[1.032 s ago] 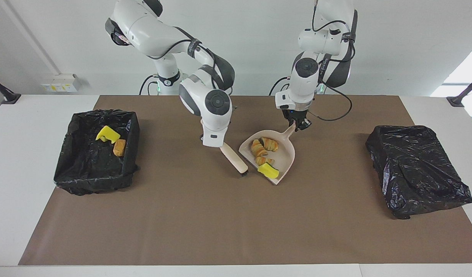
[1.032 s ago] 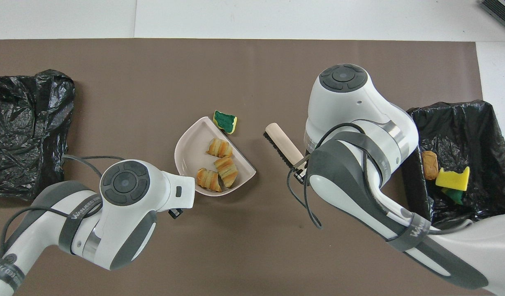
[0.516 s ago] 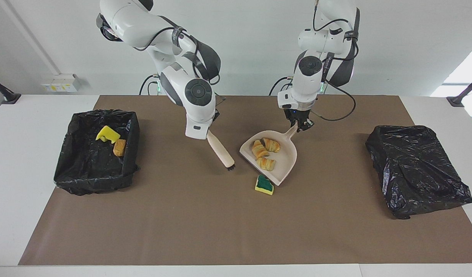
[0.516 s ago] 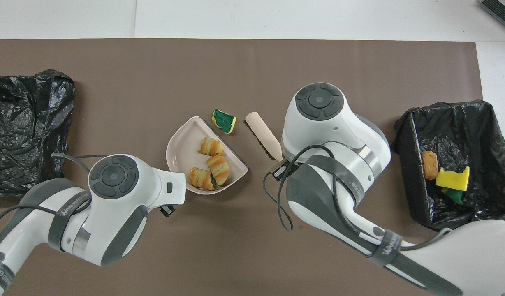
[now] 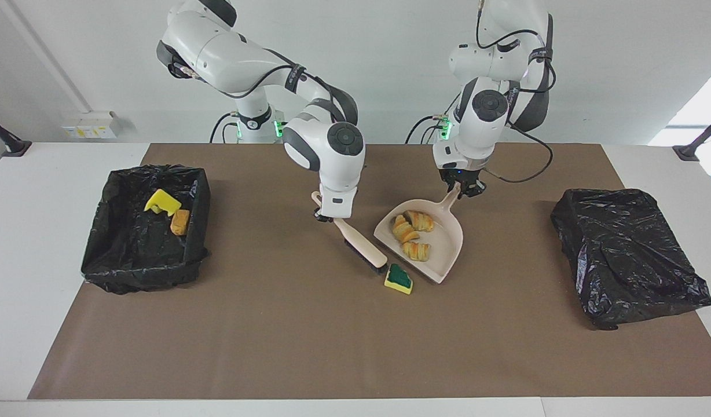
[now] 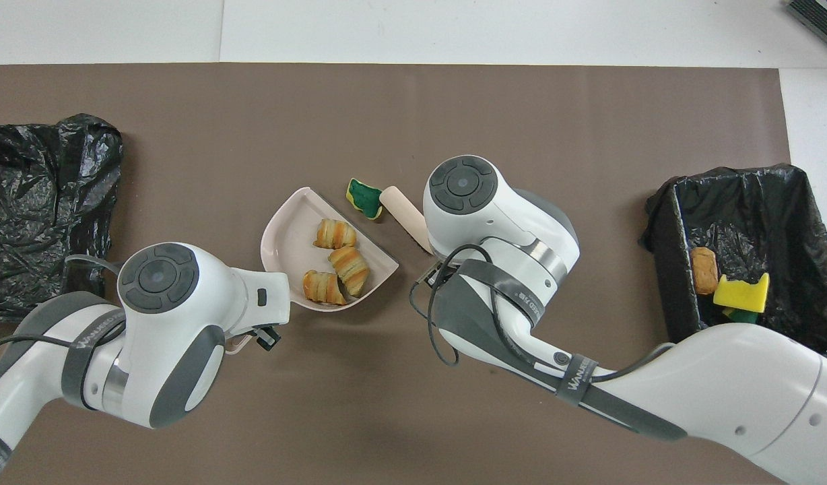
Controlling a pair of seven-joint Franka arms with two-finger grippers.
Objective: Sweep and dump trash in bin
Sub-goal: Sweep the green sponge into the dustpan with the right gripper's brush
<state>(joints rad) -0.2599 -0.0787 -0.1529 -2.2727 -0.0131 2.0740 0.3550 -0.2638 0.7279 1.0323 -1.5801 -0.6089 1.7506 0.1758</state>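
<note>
- Trash lies split three ways: three croissant pieces (image 5: 412, 234) sit in the beige dustpan (image 5: 445, 255) at mid-table, a green-backed sponge scrap (image 5: 398, 279) lies on the brown mat (image 5: 309, 341) at about seven o'clock from the pan's open edge, just beside it, and a yellow sponge piece (image 5: 161, 201) and a bread chunk (image 5: 180, 222) rest in the open black-lined bin (image 5: 141, 260) at the right arm's end.
- Left gripper (image 5: 464, 190) is clamped on the dustpan's handle, at the pan's one o'clock in the facing view.
- Right gripper (image 5: 326, 217) grips the brush (image 5: 364, 250), its fingers closed on its handle; the brush head touches the green-backed sponge scrap.
- Crumpled black bag (image 5: 625, 255) covers the left arm's end.
</note>
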